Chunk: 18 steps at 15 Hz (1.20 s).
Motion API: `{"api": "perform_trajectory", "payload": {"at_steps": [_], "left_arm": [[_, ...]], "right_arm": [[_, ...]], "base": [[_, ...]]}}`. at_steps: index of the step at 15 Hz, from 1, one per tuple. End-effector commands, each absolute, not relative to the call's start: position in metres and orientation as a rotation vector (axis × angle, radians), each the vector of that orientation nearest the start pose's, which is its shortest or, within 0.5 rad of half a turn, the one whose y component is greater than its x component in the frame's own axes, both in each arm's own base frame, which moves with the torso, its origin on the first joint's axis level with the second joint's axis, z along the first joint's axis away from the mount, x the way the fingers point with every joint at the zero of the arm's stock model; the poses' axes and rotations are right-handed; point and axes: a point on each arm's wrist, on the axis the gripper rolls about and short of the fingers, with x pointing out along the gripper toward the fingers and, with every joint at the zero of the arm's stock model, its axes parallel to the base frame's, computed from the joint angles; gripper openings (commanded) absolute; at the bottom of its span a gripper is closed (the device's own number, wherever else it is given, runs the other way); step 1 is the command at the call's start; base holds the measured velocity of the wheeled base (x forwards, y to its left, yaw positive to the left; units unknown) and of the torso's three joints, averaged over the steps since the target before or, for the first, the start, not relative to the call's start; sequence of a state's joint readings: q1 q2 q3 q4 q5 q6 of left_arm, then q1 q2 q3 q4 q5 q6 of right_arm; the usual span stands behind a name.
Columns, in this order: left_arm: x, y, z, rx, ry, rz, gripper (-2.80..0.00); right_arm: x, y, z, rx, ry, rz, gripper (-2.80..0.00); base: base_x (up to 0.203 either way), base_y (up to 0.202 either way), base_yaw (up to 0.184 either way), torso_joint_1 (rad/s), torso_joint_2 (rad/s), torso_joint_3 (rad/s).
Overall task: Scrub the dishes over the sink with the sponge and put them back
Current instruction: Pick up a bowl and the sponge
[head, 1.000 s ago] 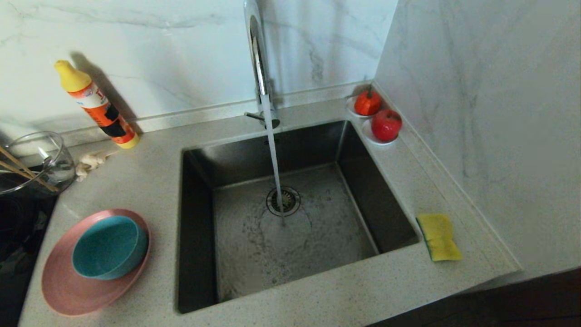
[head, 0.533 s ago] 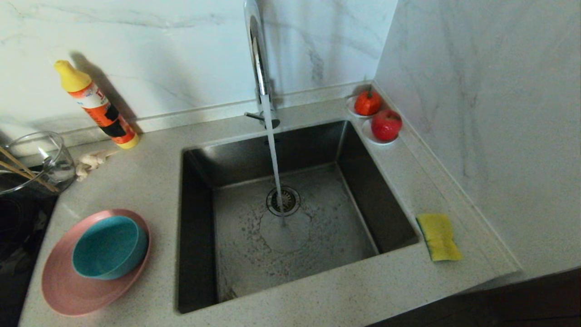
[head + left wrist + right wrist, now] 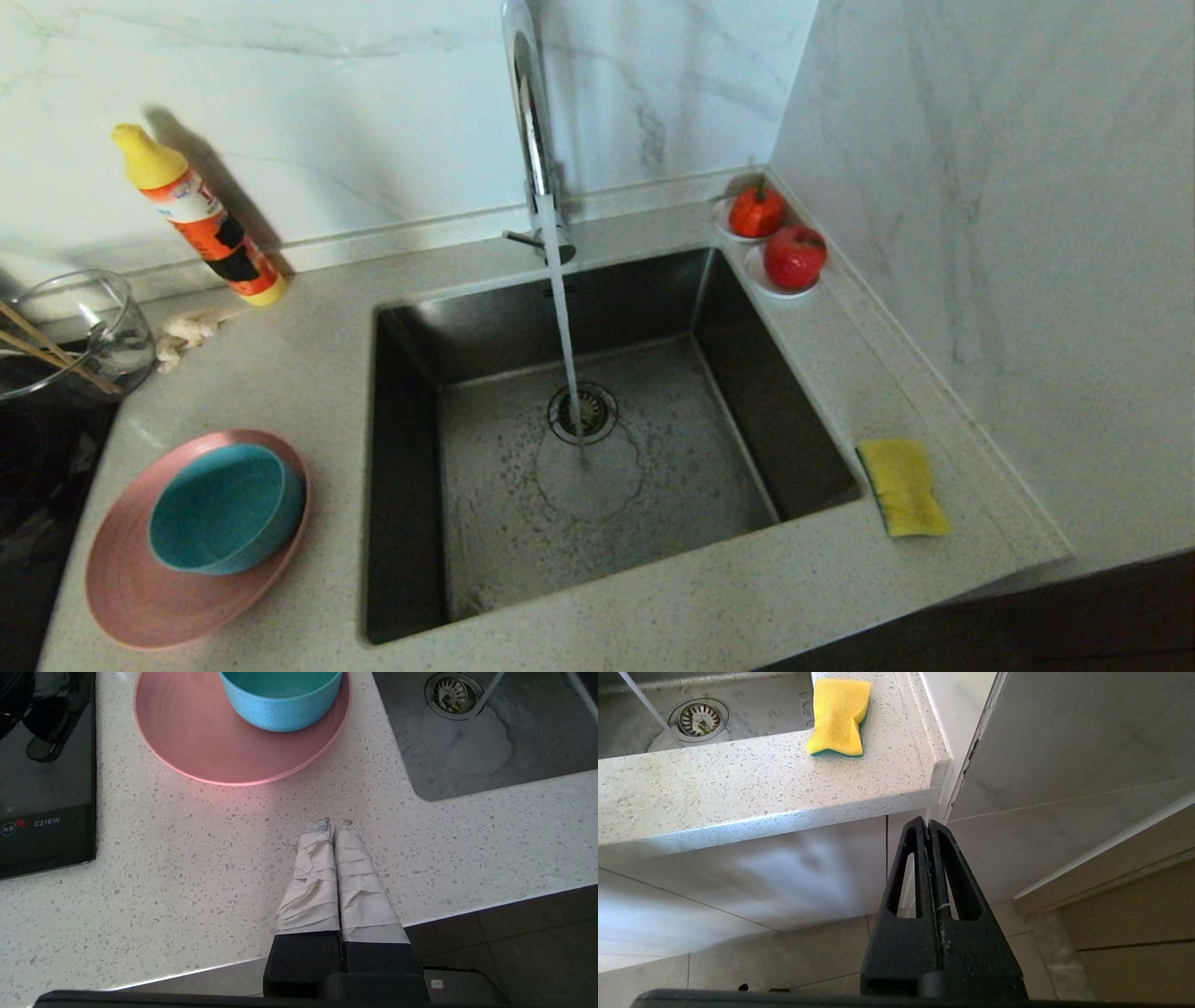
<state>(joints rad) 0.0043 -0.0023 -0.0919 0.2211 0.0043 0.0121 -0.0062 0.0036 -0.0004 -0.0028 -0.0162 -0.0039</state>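
A teal bowl [image 3: 227, 507] sits in a wide pink plate [image 3: 140, 593] on the counter left of the sink [image 3: 597, 429], where water runs from the chrome tap [image 3: 529, 112] onto the drain strainer [image 3: 583, 412]. The yellow sponge [image 3: 902, 485] lies flat on the counter right of the sink. Thin wooden sticks [image 3: 37, 350] lean in a glass jug [image 3: 79, 331] at the far left. My left gripper [image 3: 333, 823], fingers wrapped in white tape, is shut and empty over the counter's front edge, short of the plate [image 3: 201, 742]. My right gripper [image 3: 928, 822] is shut and empty below the counter edge, short of the sponge [image 3: 838, 716].
An orange bottle with a yellow cap [image 3: 201, 219] leans on the back wall beside garlic [image 3: 187, 331]. Two white saucers with red fruit [image 3: 780, 245] stand at the sink's far right corner. A black hob [image 3: 44, 788] lies left of the plate. A marble wall [image 3: 1008, 233] closes the right side.
Only the running water's splash pattern on the sink floor differs; neither arm appears in the head view and nothing on the counter has moved.
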Motion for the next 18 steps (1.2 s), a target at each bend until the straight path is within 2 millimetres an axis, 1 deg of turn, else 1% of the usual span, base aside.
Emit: {"api": "perform_trajectory", "payload": {"at_steps": [1,2,4,6,9,11,13,15,18], "left_arm": [[-0.031,0.000,0.078,0.012,0.132,0.008,-2.80],[-0.031,0.000,0.078,0.012,0.132,0.008,-2.80],[-0.031,0.000,0.078,0.012,0.131,0.008,-2.80],[-0.031,0.000,0.078,0.012,0.130,0.008,-2.80],[-0.031,0.000,0.078,0.012,0.132,0.008,-2.80],[-0.031,0.000,0.078,0.012,0.131,0.008,-2.80],[-0.031,0.000,0.078,0.012,0.132,0.008,-2.80],[-0.031,0.000,0.078,0.012,0.131,0.009,-2.80],[-0.031,0.000,0.078,0.012,0.132,0.008,-2.80]], "right_arm": [[-0.023,0.000,0.076,-0.047,-0.004,-0.022,-2.80],[-0.024,0.000,0.083,-0.067,-0.031,-0.021,-2.80],[-0.034,0.000,0.107,-0.075,-0.090,0.003,-2.80],[-0.049,0.002,0.126,-0.082,-0.063,0.080,-2.80],[-0.072,0.006,0.150,-0.097,0.038,0.251,-2.80],[-0.064,0.007,0.165,-0.092,0.134,0.302,-2.80],[-0.048,0.008,0.186,-0.079,0.214,0.316,-2.80],[-0.024,0.008,0.202,-0.068,0.312,0.330,-2.80],[0.012,0.007,0.215,-0.077,0.446,0.334,-2.80]], "base": [[0.000,0.000,0.000,0.000,0.00,0.000],[0.000,0.000,0.000,0.000,0.00,0.000],[0.000,0.000,0.000,0.000,0.00,0.000],[0.000,0.000,0.000,0.000,0.00,0.000],[0.000,0.000,0.000,0.000,0.00,0.000],[0.000,0.000,0.000,0.000,0.00,0.000],[0.000,0.000,0.000,0.000,0.00,0.000],[0.000,0.000,0.000,0.000,0.00,0.000],[0.000,0.000,0.000,0.000,0.00,0.000]]}}
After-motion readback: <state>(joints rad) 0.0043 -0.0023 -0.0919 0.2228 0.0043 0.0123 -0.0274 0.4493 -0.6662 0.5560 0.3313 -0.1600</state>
